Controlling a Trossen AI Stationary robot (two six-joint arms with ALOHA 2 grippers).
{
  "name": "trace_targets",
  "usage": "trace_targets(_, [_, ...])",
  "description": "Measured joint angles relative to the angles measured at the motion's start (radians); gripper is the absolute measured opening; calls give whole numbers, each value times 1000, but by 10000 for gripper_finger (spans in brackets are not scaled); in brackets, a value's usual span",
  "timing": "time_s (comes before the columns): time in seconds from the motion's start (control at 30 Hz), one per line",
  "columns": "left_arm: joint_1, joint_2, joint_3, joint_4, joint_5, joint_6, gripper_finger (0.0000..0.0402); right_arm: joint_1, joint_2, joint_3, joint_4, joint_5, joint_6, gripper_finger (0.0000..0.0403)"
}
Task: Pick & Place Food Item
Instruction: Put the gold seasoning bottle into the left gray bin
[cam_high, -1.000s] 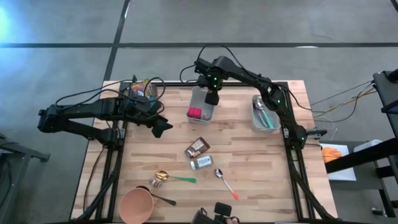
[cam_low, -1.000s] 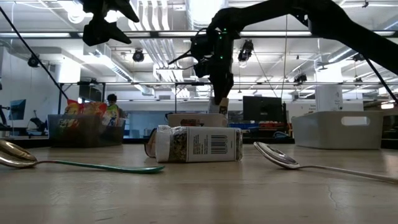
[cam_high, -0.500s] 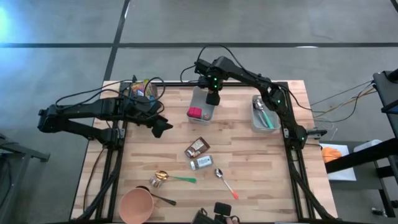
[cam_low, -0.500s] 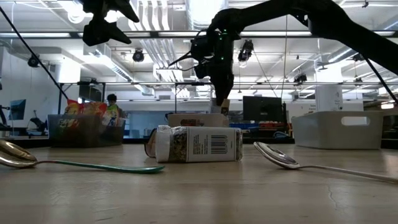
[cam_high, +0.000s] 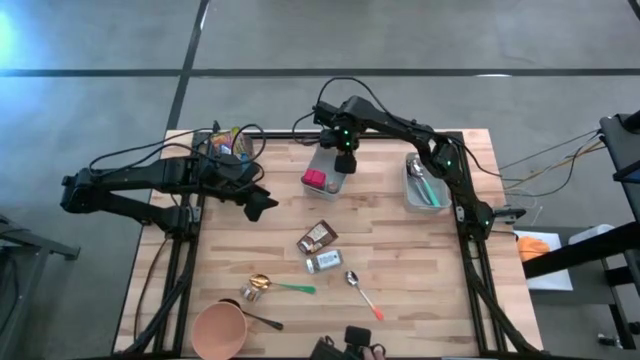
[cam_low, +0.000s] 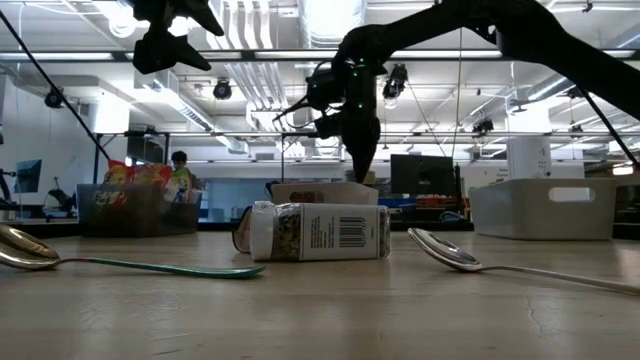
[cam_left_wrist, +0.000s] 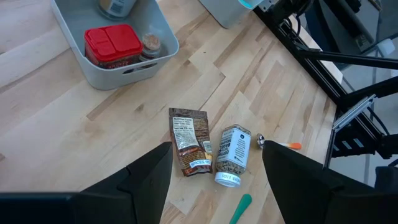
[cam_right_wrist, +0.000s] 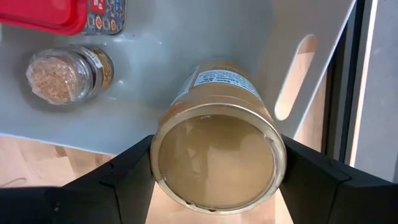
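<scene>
My right gripper (cam_high: 343, 160) points down over the grey bin (cam_high: 325, 172) at the table's far middle, shut on a tan jar (cam_right_wrist: 214, 162) with a white label. Inside the bin lie a red-lidded container (cam_left_wrist: 113, 43) and a small glass jar (cam_right_wrist: 65, 71). My left gripper (cam_left_wrist: 217, 186) hangs open above the table's left part, holding nothing. Below and beyond it a brown pouch (cam_left_wrist: 189, 149) and a spice jar (cam_left_wrist: 231, 155) lie flat on the wood. My right gripper pinches the tan jar between its two fingers, one on each side of the wall near the jar's round upper end (cam_right_wrist: 163, 163). The fingers come from above, pointing down. The jar hangs slightly tilted over the bin's inside (cam_right_wrist: 186, 37); whether it touches the floor I cannot tell.
A second grey bin (cam_high: 424, 185) with utensils stands at the far right, and a bin of snack bags (cam_high: 226, 145) at the far left. Spoons (cam_high: 362, 293) and an orange cup (cam_high: 219, 328) lie toward the near edge.
My right gripper has sunk toward the grey bin with the tan jar and rolled a little about its own axis. Its fingers have kept their hold.
</scene>
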Motion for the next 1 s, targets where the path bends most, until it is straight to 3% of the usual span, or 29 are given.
trace_targets(0.1, [0, 0, 0, 0, 0, 0, 252, 0, 0, 0, 8, 0, 0, 271])
trace_targets(0.37, [0, 0, 0, 0, 0, 0, 252, 0, 0, -2, 20, 53, -4, 337])
trace_targets(1.0, [0, 0, 0, 0, 0, 0, 252, 0, -1, -2, 23, 50, 24, 345])
